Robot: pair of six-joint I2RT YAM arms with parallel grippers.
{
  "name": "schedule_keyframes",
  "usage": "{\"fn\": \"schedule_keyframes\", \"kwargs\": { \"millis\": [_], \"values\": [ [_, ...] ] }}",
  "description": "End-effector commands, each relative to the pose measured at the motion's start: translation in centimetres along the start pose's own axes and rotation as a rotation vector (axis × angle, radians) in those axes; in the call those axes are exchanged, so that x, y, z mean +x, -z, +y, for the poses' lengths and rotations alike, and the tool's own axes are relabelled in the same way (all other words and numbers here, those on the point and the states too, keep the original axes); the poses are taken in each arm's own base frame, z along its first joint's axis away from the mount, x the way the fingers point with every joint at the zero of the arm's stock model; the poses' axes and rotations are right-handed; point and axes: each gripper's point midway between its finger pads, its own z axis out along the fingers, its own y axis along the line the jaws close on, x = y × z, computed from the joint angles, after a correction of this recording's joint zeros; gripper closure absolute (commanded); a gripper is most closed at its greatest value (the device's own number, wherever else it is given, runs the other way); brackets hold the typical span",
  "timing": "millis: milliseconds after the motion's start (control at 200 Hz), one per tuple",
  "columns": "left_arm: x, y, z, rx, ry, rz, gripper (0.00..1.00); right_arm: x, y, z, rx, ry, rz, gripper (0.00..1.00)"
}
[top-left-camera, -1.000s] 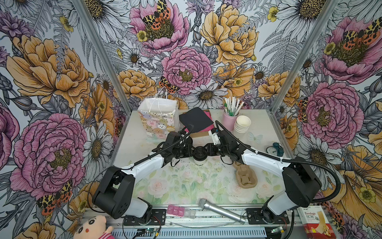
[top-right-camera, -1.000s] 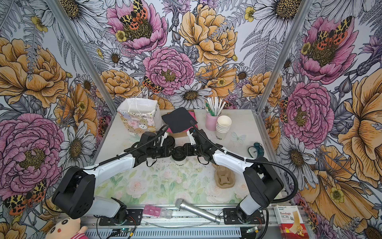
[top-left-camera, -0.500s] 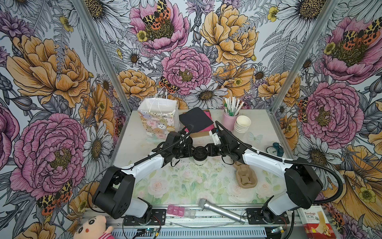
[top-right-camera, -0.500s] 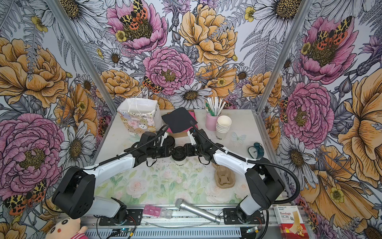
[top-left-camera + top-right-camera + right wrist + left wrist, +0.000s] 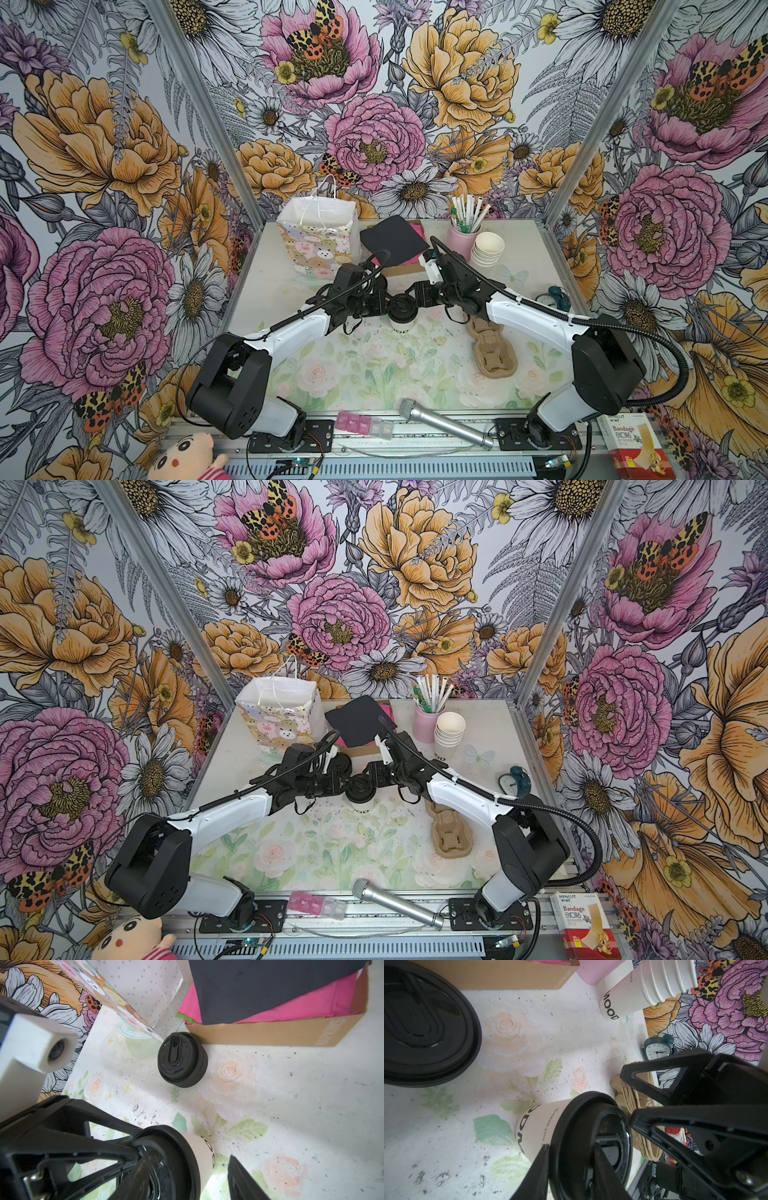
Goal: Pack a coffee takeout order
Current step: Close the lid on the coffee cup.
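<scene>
**Kim:** Right gripper (image 5: 188, 1159) had spread its jaws since a second earlier. Right arm had shifted back slightly; left arm, cup and everything else sat where they were.

**Raj:** Where was the cup?

**Kim:** Paper cup (image 5: 402, 327) stood upright in the middle of the table (image 5: 374, 374), between the two grippers, with the black lid (image 5: 401, 306) on top. Looked seated. Couldn't confirm the snap all round.

**Raj:** Left side?

**Kim:** Left gripper (image 5: 571, 1159) was clamped on the lid's rim, one finger outside the edge, one in the top recess. My read: it steadied the cup so the right could let go without dragging the lid off.

**Raj:** Right fully off?

**Kim:** Jaws apart. One finger hung over the lid top, the other stood clear of the cup wall. Couldn't tell whether the near one touched the lid.

**Raj:** Rest of the order?

**Kim:** Black napkin (image 5: 392, 239) lay on the pink napkins (image 5: 311, 1007) in the napkin box (image 5: 270, 1032) at the back, not yet packed. Spare lids (image 5: 180, 1061) sat against that box, just beside the gift bag (image 5: 318, 241). Bag stood open behind the left gripper, probably the destination. Pulp carrier (image 5: 494, 349) lay near the right arm.

**Raj:** Risk?

**Kim:** Rim pinch was a thin hold. Lifting by it could pop the lid or tip the cup. I'd have regripped the wall first.
</scene>
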Motion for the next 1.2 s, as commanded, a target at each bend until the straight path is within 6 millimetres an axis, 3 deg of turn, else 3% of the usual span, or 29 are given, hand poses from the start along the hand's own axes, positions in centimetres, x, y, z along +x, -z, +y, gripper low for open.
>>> {"fn": "schedule_keyframes", "kwargs": {
  "millis": [0,180,800,950,1196],
  "values": [
    [3.1,-0.8,3.2,-0.13,0.025,0.103,0.66,-0.6,-0.6,-0.3,0.008,0.016,0.002,0.4],
    [3.2,-0.9,3.2,-0.13,0.021,0.108,0.66,0.0,-1.4,-0.8,0.011,0.007,0.03,0.42],
    [3.7,-1.0,3.6,-0.14,0.027,0.117,0.66,7.5,-2.4,-4.9,0.104,-0.114,0.162,0.47],
    [3.6,-1.0,3.5,-0.137,0.027,0.116,0.66,6.7,-2.2,-4.5,0.087,-0.112,0.139,0.47],
    [3.3,-0.8,3.3,-0.136,0.023,0.11,0.66,1.7,-0.3,-1.2,0.004,-0.066,0.024,0.45]
  ]
}}
